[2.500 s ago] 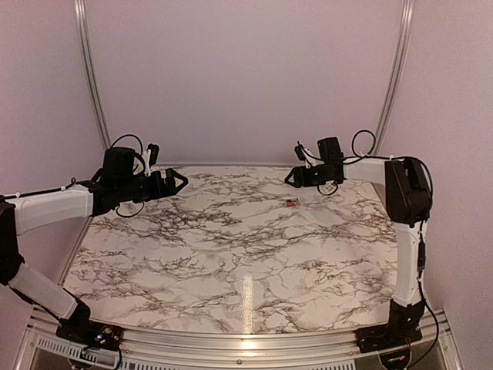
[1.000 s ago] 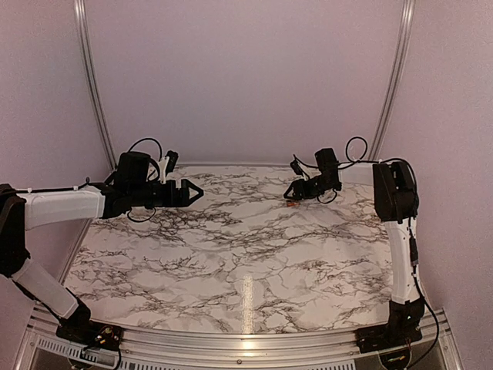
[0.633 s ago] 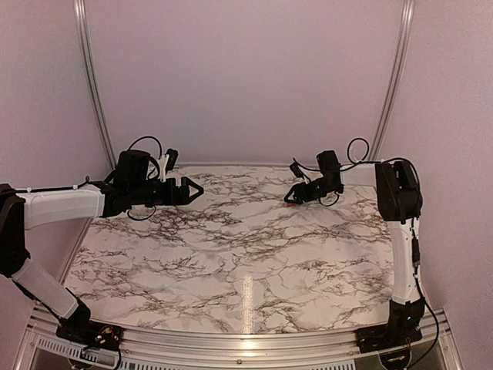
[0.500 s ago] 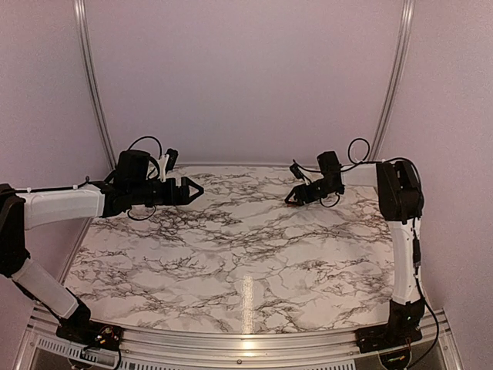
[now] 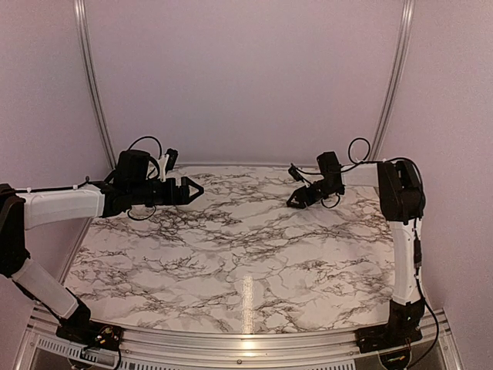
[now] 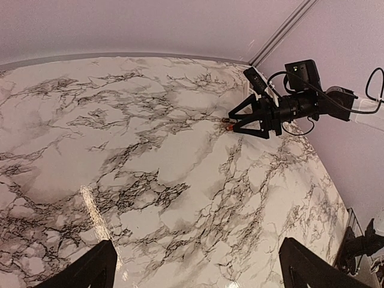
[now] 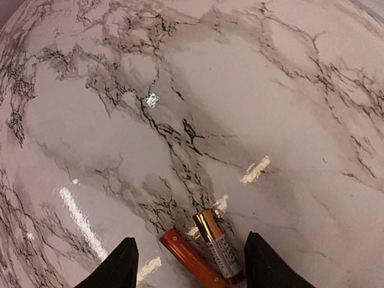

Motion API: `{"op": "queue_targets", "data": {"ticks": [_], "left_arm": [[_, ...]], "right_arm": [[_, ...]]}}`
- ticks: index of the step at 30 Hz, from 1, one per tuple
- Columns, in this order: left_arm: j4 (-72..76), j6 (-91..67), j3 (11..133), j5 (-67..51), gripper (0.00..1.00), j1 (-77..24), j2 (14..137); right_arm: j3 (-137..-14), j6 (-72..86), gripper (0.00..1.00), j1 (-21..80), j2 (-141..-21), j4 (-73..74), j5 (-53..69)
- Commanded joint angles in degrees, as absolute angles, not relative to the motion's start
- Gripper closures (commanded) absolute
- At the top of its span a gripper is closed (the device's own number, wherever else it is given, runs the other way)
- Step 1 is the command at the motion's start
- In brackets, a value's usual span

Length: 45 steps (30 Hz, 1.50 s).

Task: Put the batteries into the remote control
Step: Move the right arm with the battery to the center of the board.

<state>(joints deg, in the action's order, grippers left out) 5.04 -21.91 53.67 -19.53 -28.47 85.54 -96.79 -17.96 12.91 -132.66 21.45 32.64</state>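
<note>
The right hand is low over the surface, at about 2 o'clock from its middle in the top view. Its fingers stand apart and are not clenched. They straddle two batteries that lie touching side by side, probably so that one closing move can press on their sides.

In the right wrist view the orange battery has its long axis from 10 o'clock to 4 o'clock. The grey battery runs from 11 o'clock to 5 o'clock, with its gold cap toward 11 o'clock. Both lie flat, slanted against the line between the fingers, so I judge that a grip may turn them a little.

The left hand hangs above the surface at about 10 o'clock, spread fully and holding nothing. It points toward 3 o'clock, at the other hand, and seems to wait.

The remote control shows in no view, so I cannot tell its place.
</note>
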Motion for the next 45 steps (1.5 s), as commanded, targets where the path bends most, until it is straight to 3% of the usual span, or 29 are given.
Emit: {"op": "queue_targets", "data": {"ticks": [1, 16, 26, 39, 45], "left_arm": [[6.20, -22.57, 55.00, -20.74, 0.01, -28.65, 86.34], [5.48, -22.80, 55.36, -20.50, 0.01, -28.66, 85.09], [5.07, -23.20, 56.24, -20.15, 0.01, -28.66, 85.25], [3.65, -23.37, 56.43, -17.69, 0.01, -28.48, 84.49], [3.83, -23.42, 56.49, -18.76, 0.01, -28.48, 84.71]], "right_arm": [[-94.57, -20.85, 0.40, 13.29, -132.47, 30.29, 27.10], [-94.57, -25.87, 0.49, 17.37, -134.21, 31.64, 16.37], [-94.39, -26.35, 0.61, 19.19, -134.21, 34.96, 14.92], [-90.68, -24.04, 0.66, 28.87, -131.90, 35.69, 16.08], [-85.97, -21.97, 0.61, 31.07, -128.14, 33.89, 15.60]]}}
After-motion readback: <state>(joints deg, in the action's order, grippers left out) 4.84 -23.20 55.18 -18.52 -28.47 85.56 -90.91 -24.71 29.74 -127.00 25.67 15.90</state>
